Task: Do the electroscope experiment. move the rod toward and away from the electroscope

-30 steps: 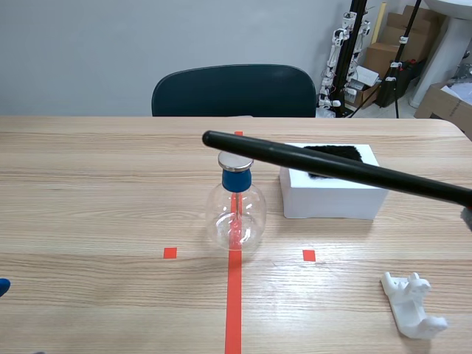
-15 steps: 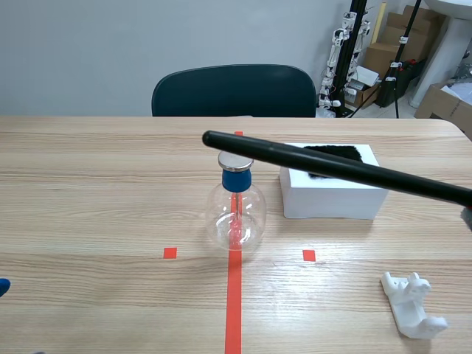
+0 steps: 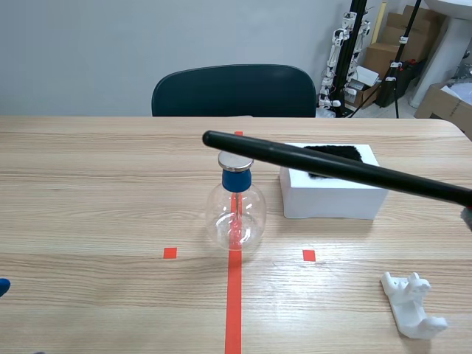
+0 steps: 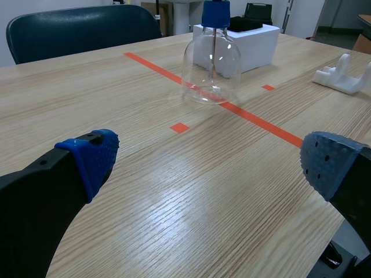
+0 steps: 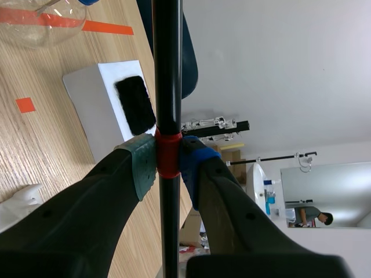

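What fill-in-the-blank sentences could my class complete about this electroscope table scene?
1. The right gripper is shut on the long black rod at its ____ tape band.
2. The rod's end hangs near the top of the round clear glass electroscope flask, whose stopper is ____.
3. The left gripper holds nothing; its fingers stand ____.
4. A black furry pad lies on top of the ____ box.

Missing words: red; blue; open; white.

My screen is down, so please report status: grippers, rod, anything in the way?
Right gripper shut on rod. Rod tip over electroscope cap, contact unclear. Left gripper open, low over table. White box below rod.
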Motion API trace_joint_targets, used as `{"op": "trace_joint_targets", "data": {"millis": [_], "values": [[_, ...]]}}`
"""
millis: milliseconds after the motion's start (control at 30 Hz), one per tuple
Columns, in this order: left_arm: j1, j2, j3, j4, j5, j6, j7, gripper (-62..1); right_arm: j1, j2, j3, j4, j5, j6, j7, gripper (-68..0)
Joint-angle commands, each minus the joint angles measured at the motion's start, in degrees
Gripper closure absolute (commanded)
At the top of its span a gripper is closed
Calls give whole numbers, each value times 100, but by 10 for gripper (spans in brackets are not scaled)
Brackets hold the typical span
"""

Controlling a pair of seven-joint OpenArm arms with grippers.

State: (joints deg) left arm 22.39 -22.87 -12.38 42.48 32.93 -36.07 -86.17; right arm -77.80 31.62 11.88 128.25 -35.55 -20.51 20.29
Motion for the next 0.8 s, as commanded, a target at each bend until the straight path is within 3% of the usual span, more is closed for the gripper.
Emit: {"op": "trace_joint_targets", "data": {"millis": [0,767], "values": [[31,-17,-7,66,-70,-4,-286,-623,-55,26,7,33,-2,-85,26,0],[31,-17,-7,66,-70,-4,-286,-623,-55,26,9,33,-44,-219,-7,0]]}}
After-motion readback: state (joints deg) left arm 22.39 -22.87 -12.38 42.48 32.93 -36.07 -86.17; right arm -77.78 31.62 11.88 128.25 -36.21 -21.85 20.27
